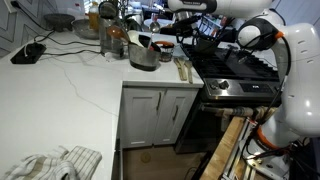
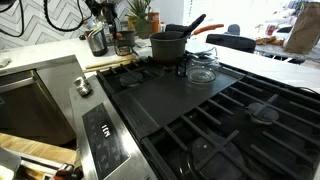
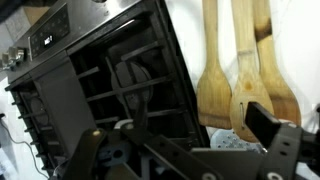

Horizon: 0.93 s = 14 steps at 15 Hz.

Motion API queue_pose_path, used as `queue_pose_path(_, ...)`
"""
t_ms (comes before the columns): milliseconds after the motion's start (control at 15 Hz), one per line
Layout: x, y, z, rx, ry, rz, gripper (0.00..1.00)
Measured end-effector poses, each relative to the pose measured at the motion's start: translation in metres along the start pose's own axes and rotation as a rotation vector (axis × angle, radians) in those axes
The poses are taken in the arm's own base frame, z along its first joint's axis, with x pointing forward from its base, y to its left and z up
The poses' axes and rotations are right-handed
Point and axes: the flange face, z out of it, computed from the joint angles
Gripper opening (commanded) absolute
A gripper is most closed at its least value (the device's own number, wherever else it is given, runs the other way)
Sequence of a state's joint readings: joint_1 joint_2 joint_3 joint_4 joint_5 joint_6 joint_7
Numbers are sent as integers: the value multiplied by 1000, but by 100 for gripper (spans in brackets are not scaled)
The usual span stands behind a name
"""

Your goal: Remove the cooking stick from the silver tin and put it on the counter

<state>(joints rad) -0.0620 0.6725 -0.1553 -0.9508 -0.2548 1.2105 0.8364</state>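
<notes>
The silver tin [image 1: 143,57] stands on the white counter [image 1: 70,85] near the stove's edge. I cannot tell whether a stick is in it. Three light tan wooden utensils [image 3: 238,70] lie side by side on the counter next to the stove, and they also show in an exterior view [image 1: 182,68]. Which of them is the cooking stick I cannot tell. My gripper [image 3: 180,128] is open and empty, low over the counter and stove edge. Its right finger is in front of the middle utensil's blade.
The black stove [image 3: 110,90] fills the left of the wrist view. A dark pot [image 2: 167,45] and a glass jug [image 2: 201,70] sit on its burners. Amber jars [image 1: 112,35] stand behind the tin. A cloth [image 1: 55,163] lies at the counter's near end.
</notes>
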Motion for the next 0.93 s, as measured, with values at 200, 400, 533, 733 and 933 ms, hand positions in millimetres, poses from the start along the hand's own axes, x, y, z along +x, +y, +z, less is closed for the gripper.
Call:
queue_pose_path(200,-14,25,-22,-31,78,-116,100)
queue_pose_path(400,-31,48,-42,-10,142,-258,100)
queue_pose_path(533,-40,66,-55,23,198,-341,100)
queue_pose_path(733,-45,101,-71,103,281,-422,100)
queue_pose_path(933,-39,151,-67,199,293,-467,100)
